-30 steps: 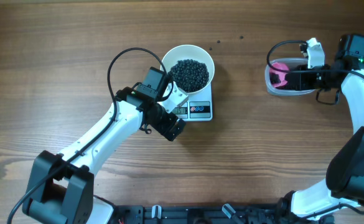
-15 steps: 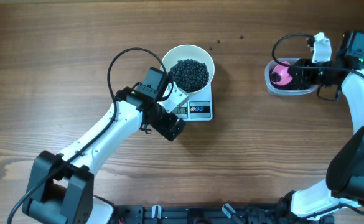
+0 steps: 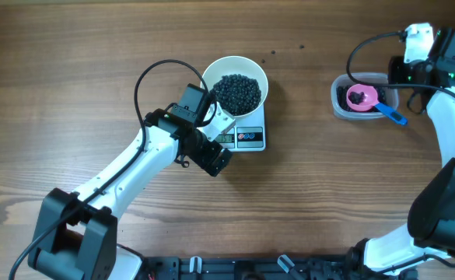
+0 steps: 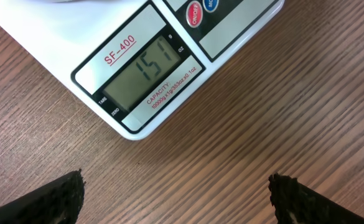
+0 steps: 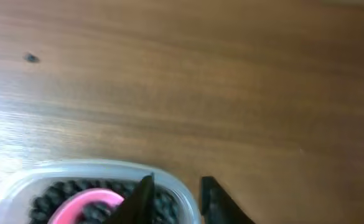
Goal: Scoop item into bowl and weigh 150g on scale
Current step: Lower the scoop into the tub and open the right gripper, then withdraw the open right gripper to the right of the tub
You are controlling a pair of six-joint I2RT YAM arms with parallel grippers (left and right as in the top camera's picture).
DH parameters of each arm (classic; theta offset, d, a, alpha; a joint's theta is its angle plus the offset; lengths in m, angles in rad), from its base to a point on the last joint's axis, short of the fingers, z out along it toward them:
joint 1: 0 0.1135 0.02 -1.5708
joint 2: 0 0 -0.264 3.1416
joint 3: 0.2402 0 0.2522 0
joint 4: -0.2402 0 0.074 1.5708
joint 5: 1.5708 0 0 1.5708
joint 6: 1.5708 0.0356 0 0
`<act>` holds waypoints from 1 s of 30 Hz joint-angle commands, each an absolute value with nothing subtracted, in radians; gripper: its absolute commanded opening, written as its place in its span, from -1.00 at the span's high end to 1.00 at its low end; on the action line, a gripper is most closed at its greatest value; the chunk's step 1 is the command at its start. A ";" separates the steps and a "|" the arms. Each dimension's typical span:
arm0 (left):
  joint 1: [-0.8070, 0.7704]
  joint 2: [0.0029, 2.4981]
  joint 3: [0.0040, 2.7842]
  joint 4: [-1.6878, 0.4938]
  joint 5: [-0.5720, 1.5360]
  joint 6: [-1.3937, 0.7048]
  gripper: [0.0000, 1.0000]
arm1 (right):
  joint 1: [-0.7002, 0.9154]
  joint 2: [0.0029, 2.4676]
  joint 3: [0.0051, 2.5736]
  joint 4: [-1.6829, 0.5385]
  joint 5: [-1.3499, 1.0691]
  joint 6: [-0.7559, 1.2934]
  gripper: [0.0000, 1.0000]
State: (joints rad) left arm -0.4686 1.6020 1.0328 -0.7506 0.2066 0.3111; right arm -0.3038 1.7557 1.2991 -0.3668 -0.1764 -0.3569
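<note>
Even bright light, soft shadows, overhead view sharp, left wrist crisp on the scale (image 4: 138,68), right wrist blurred, pale glare on the table (image 5: 7,130) lower left

Brown wooden table (image 3: 56,62), soft light

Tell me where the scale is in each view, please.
Overhead: scale at centre, under the white bowl.
Left wrist: along the top, display reading 151.
Right wrist: not in it.
Shared landmark: the wooden table, in all three.
</note>
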 commanded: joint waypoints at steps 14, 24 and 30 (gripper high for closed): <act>-0.469 1.591 1.026 -0.748 0.215 0.309 -1.00 | -0.311 1.756 1.318 -0.966 -0.892 0.183 0.92; -0.469 1.591 1.026 -0.748 0.215 0.309 -1.00 | -0.503 1.756 1.318 -1.215 -0.593 0.184 0.92; -0.469 1.591 1.026 -0.748 0.216 0.309 -1.00 | -0.543 1.756 1.318 -1.138 -0.350 0.183 0.91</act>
State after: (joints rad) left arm -0.4686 1.6020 1.0325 -0.7475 0.2066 0.3111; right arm -0.5423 1.7557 1.3117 -1.1744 -0.4984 0.1795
